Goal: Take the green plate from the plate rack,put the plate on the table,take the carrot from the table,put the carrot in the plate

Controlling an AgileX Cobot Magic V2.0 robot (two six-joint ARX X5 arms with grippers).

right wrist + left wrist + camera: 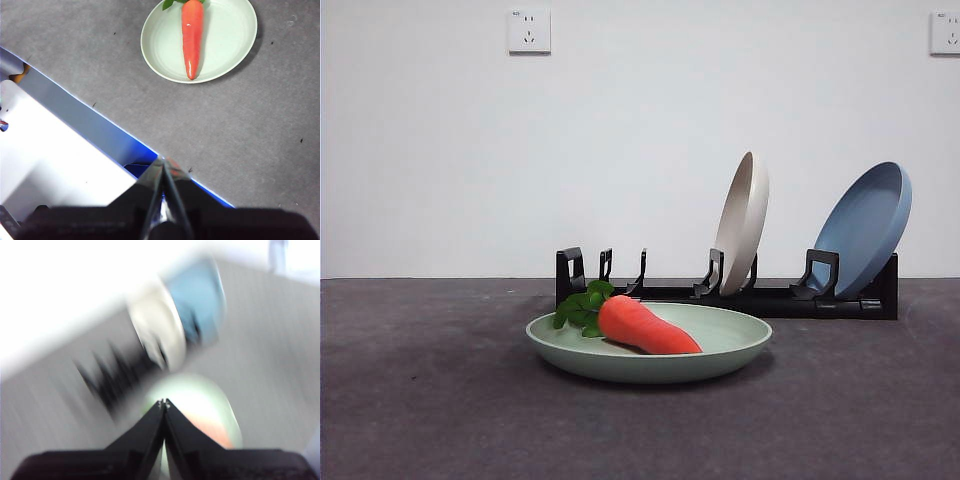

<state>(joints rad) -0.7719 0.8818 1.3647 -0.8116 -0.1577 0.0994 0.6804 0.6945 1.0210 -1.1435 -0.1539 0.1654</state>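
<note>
Carrot [645,326], orange tapered toy, rests inside your pale mint-green plate [740,345], leaves at nine o'clock; both grippers' jaws pinched together, empty, task apparently finished.

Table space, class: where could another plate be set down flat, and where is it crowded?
Bare table lies in front of the green plate and to either side of it. Behind it is crowded: the plate rack stands close, holding a cream plate and a blue plate. The carrot fills the green plate's middle.
</note>
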